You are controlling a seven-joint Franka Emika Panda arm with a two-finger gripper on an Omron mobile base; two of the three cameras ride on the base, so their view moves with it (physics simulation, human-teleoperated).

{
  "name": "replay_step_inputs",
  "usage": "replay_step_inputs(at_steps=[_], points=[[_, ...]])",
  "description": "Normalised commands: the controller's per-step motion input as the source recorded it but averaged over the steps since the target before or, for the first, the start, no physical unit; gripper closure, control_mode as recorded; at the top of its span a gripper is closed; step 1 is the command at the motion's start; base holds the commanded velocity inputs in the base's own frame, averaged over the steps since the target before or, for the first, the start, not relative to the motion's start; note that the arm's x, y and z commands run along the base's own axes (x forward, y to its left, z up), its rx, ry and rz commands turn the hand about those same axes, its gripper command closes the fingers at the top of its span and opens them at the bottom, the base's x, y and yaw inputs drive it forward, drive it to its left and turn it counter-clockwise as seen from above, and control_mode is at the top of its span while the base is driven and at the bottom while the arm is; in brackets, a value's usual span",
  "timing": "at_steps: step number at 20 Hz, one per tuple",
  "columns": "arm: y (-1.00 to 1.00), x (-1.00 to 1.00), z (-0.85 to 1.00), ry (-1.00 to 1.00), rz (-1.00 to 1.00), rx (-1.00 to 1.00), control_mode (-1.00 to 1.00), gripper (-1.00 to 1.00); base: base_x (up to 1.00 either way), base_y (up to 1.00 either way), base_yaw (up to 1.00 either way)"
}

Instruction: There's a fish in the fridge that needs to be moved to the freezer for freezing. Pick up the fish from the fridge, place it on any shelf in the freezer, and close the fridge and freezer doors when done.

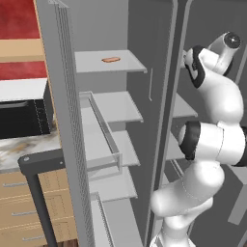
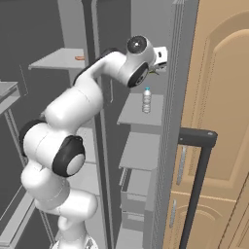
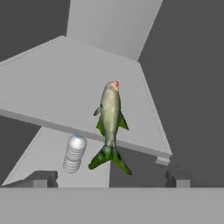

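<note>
Hand [image 3: 109, 177]: fingers spread wide, gripping nothing.
Fish [image 3: 110, 124]: green, on freezer shelf [image 3: 57, 96], tail past the edge.
Water bottle [image 3: 74, 153]: upright, shelf below.

water bottle [image 2: 146, 100] upright; orange-pink piece [image 1: 111, 60] lying flat; black microwave [image 1: 21, 118].

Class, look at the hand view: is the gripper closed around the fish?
No: the fish lies on the shelf with its tail over the front edge, and the gripper fingertips stand wide apart, touching nothing.
</note>
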Motion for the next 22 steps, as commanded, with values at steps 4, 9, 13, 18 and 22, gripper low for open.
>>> replay_step_inputs(at_steps=[4, 9, 13, 18, 22], points=[[0.12, -0.90, 0.06, -0.09, -0.07, 0.00, -1.00, -1.00, 0.00, 0.00, 0.00], [0.18, -1.00, 0.09, -0.09, -0.08, 0.01, -1.00, -1.00, 0.00, 0.00, 0.00], [0.27, -1.00, 0.05, -0.03, -0.08, 0.05, -1.00, -1.00, 0.00, 0.00, 0.00], [0.42, -1.00, 0.09, -0.01, -0.09, 0.06, -1.00, -1.00, 0.00, 0.00, 0.00], [0.49, -1.00, 0.19, -0.04, -0.05, 0.14, -1.00, -1.00, 0.00, 0.00, 0.00]])
